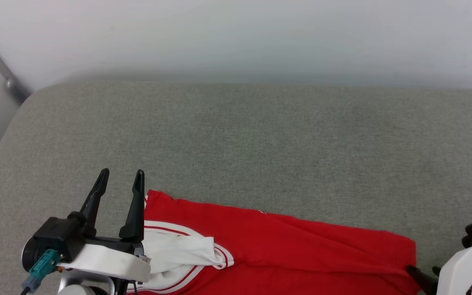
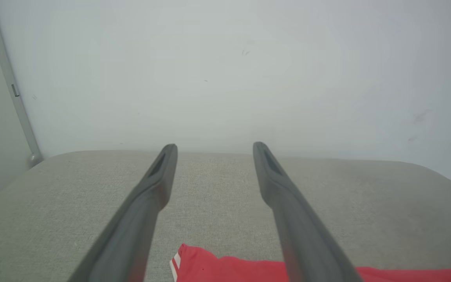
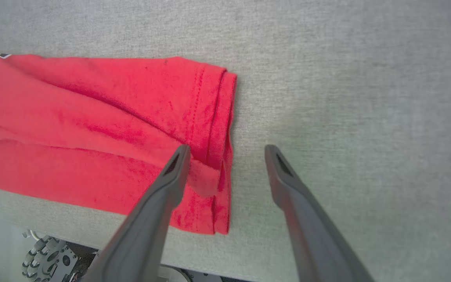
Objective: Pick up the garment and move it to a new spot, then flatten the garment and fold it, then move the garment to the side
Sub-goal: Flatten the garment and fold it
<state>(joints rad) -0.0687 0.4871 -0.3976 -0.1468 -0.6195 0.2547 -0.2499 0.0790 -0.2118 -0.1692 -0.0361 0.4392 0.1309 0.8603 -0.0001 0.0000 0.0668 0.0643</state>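
Holds the left tool (image 1: 121, 173) spread wide and empty, just left of the white-sleeved end of the thin, soft red jersey-style shirt (image 1: 285, 241), fingertips pointing across the bare grey fabric-covered bench (image 1: 260, 135) toward the pale wall (image 1: 236, 37). Holds the right tool (image 3: 227, 150) likewise parted and gripping nothing at the shirt's opposite, hemmed end, one finger over red cloth, the other over bare bench. Has the shirt lying in a long band along the bench's near edge, white sleeve (image 1: 174, 246) on top at its left end.
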